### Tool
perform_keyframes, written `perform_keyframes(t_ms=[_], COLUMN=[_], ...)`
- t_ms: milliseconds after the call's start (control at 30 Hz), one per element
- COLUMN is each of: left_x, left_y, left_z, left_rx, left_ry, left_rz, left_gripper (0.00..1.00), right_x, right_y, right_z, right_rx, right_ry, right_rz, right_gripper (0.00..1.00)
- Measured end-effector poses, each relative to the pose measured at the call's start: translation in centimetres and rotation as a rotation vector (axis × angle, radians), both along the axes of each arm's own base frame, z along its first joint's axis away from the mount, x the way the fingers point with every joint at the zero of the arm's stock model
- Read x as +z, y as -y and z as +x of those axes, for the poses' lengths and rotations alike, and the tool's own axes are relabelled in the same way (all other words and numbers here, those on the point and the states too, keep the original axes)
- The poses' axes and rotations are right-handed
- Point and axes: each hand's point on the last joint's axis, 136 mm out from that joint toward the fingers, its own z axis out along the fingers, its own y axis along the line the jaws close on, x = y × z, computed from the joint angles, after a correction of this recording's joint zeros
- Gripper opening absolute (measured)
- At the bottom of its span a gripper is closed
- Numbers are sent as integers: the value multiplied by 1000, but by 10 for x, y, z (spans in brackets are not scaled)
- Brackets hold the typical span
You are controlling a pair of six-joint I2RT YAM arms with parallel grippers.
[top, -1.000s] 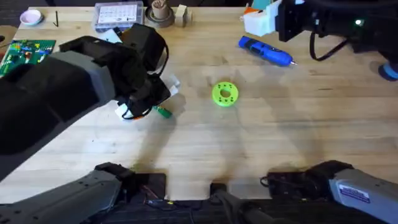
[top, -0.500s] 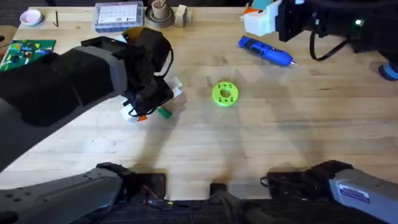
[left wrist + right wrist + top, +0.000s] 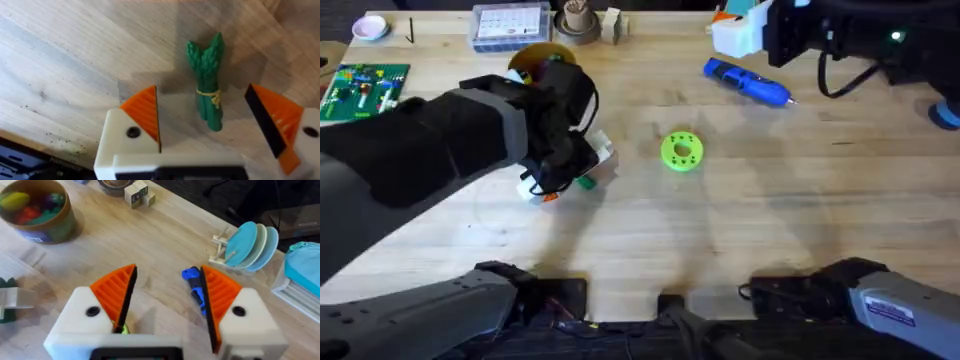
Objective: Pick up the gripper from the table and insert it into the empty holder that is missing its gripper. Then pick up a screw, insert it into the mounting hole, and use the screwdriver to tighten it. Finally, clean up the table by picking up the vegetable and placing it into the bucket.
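Final cleanup stage is judged in hand — the small green toy asparagus bundle (image 3: 207, 80) lies flat on the pale wooden surface (image 3: 740, 240), bracketed by the left tool (image 3: 202, 120), spread wide and not yet closed. The right tool (image 3: 167, 297) hangs released, empty. The yellow-rimmed round bucket (image 3: 37, 210) is still to be reached.

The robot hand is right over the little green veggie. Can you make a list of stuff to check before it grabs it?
1. Left gripper open: ok, its orange pads stand wide apart.
2. Toy asparagus between the pads: ok, it lies on the table in the gap, nearer the middle.
3. Pads touching the asparagus: not yet, both stand clear of it.
4. Asparagus free of other things: ok, bare wood around it.
5. Bucket ready: ok, open top, toy pieces inside.
6. Right gripper out of the way: ok, open and holding nothing.
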Motion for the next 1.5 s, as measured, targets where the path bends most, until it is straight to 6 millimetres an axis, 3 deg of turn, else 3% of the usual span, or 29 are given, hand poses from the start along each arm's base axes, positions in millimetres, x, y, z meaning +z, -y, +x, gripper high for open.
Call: perform_keyframes(t_ms=[167, 267, 533, 800, 1000, 1133, 1233, 1367, 1500], left_x=[0, 0, 0, -2, -6, -7, -7, -7, -7], left_y=[1, 2, 2, 4, 4, 2, 2, 4, 4], left_z=[3, 3, 3, -1, -4, -7, -6, -5, -5], left_rx=[4, 6, 6, 45, 67, 78, 90, 89, 89], left_ry=[15, 14, 11, -2, -25, -39, -37, -38, -40], left_rz=[-6, -8, -12, -32, -35, -28, -36, -47, -47], left_gripper=[994, 878, 736, 768, 726, 585, 300, 27, 14], right_x=[0, 0, 0, 0, 0, 0, 0, 0, 0], right_y=[0, 0, 0, 0, 0, 0, 0, 0, 0], right_z=[0, 0, 0, 0, 0, 0, 0, 0, 0], right_rx=[0, 0, 0, 0, 0, 0, 0, 0, 0], right_ry=[0, 0, 0, 0, 0, 0, 0, 0, 0], right_rz=[0, 0, 0, 0, 0, 0, 0, 0, 0], right_gripper=[796, 795, 796, 796, 796, 796, 796, 805, 830])
